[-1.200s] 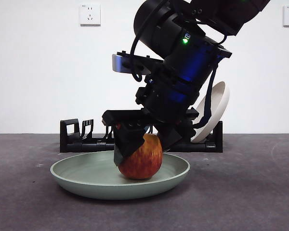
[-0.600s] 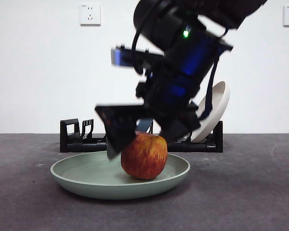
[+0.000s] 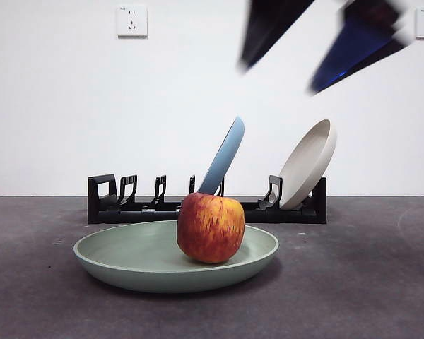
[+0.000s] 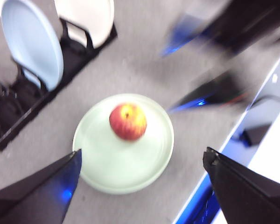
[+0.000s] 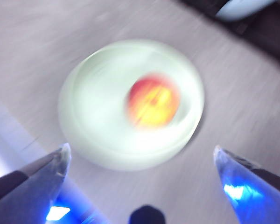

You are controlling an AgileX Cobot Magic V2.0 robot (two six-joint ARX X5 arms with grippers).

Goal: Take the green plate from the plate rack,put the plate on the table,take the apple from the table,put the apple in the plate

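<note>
- The red apple [image 3: 210,228] sits in the green plate [image 3: 127,265], a bit to one side of the middle.
- The green plate lies flat on the dark grey table [image 3: 367,282], just in front of the black plate rack [image 3: 113,205].
- A light blue plate [image 3: 225,157] stands tilted in the plate rack, near its middle.
- A cream-white plate [image 3: 309,164] leans in the plate rack at its end, apart from the light blue plate.
- The other slots of the plate rack hold no plate.
- In the front view, two dark blurry shapes show high up near the top edge; they are the jaws of the right gripper.
- The left gripper [image 4: 144,186] hangs high over the table, and its two black jaws are spread wide with nothing between them.
- Its wrist view looks down on the apple [image 4: 128,121] in the green plate [image 4: 107,172], with the plate rack [image 4: 18,116] off to the side.
- That view also shows blurry dark arm parts beyond the plate.
- The right gripper [image 5: 142,177] is also up above the plate, with its jaws wide apart and holding nothing.
- Its wrist view is blurry, but the apple [image 5: 154,100] shows inside the green plate [image 5: 91,135].
- A white wall with two wall sockets [image 3: 131,21] stands behind the table.
</note>
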